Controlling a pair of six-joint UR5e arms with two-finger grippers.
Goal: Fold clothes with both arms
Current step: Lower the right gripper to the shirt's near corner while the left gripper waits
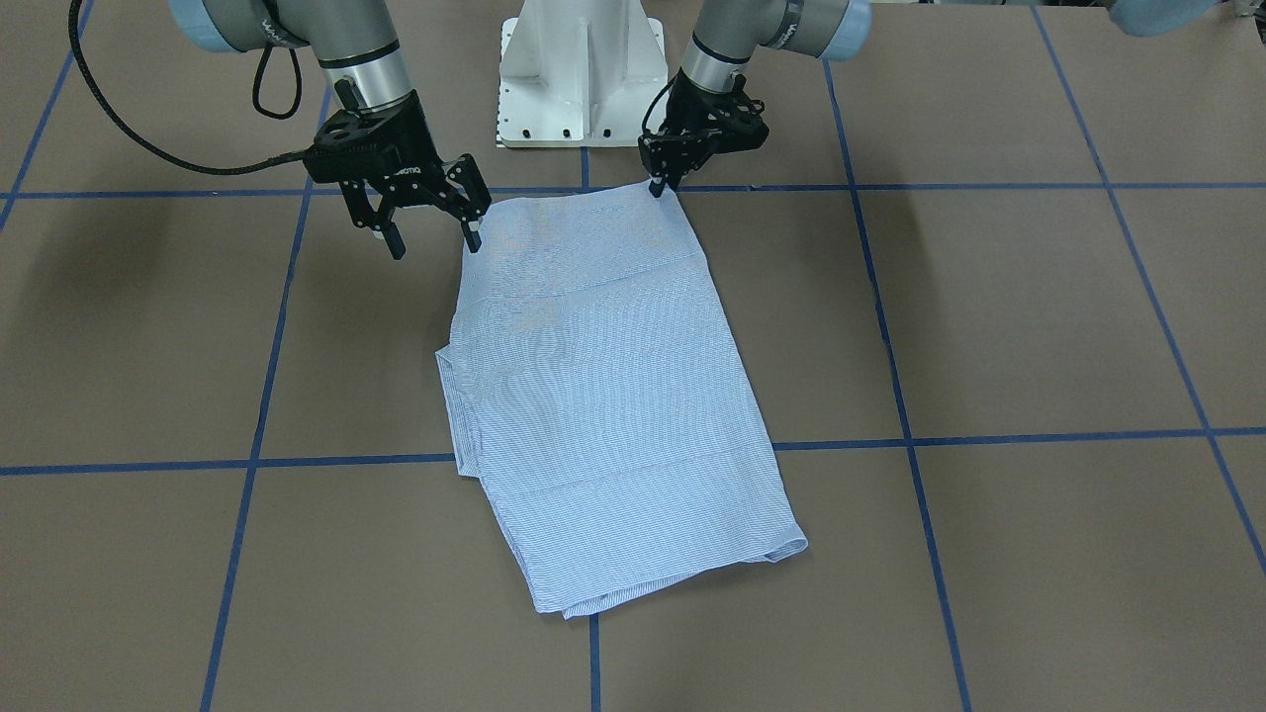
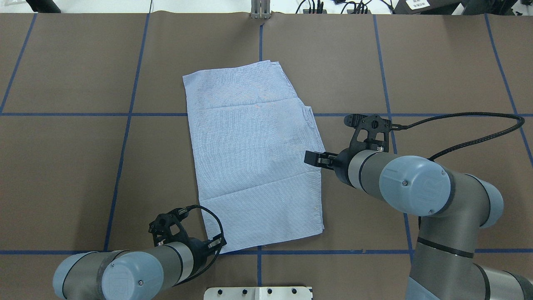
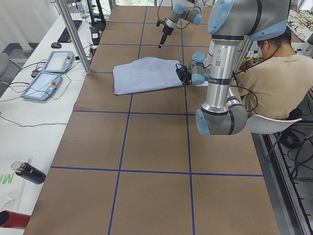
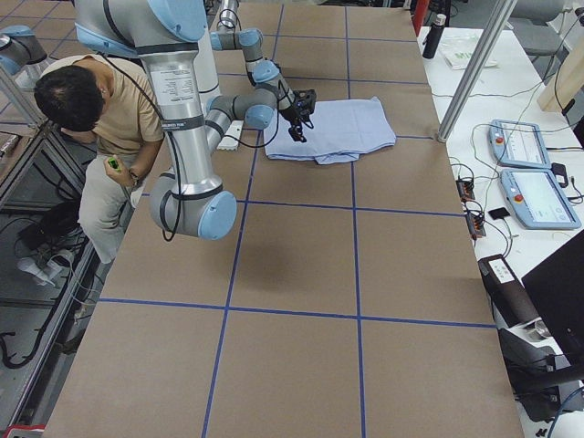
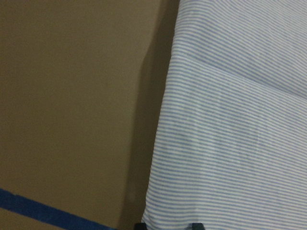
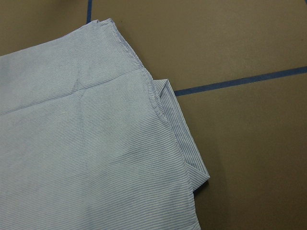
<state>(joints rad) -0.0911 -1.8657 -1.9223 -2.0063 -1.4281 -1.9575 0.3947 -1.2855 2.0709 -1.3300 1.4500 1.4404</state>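
The shirt [image 1: 613, 396], soft finely striped cloth, is lying folded into a long flat rectangle on the brown paper table [image 1: 989, 316], with a tucked layer peeking out on the right arm's side. Bare table is showing all around it. The right gripper [image 1: 435, 245] is hanging wide open beside one base-side corner. The left gripper [image 1: 656, 188] is sitting narrow at the other corner; whether it is gripping is hard to tell.

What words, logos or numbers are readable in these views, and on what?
"ROBOTIQ": on the black body of the right gripper, front-facing view.
Vertical print on the left arm, exterior left view: too small to read.
No text shows on the shirt.
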